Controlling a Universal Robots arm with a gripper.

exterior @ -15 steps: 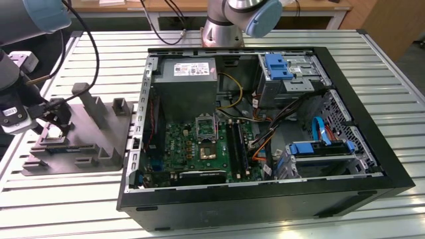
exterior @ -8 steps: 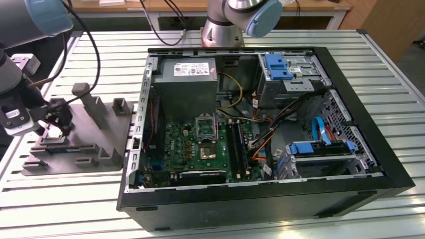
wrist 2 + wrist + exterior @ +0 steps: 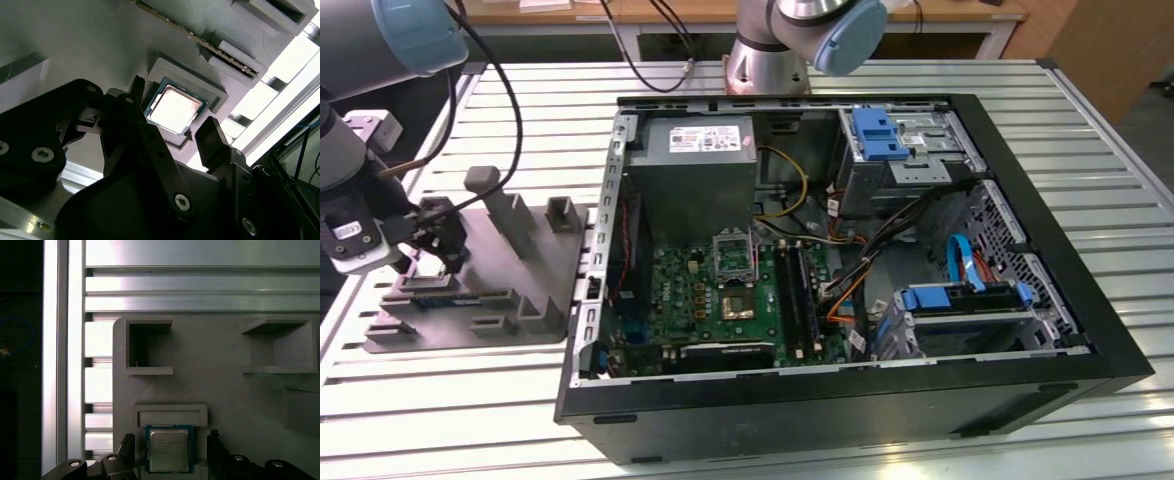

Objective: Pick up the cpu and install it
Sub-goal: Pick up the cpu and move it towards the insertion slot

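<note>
Tool (image 3: 170, 441) hangs released just above the tray (image 3: 235, 395), fingers spread. Between them, touching neither, the cpu (image 3: 169, 449) lies flat in a shallow square pocket, silver top up. In the second wrist view a thin board (image 3: 220, 52) stands edge-on in a slot beyond the tool. The exterior view takes in an open case (image 3: 1067, 300), well apart from the tool on the slatted tabletop (image 3: 454, 420).
</note>
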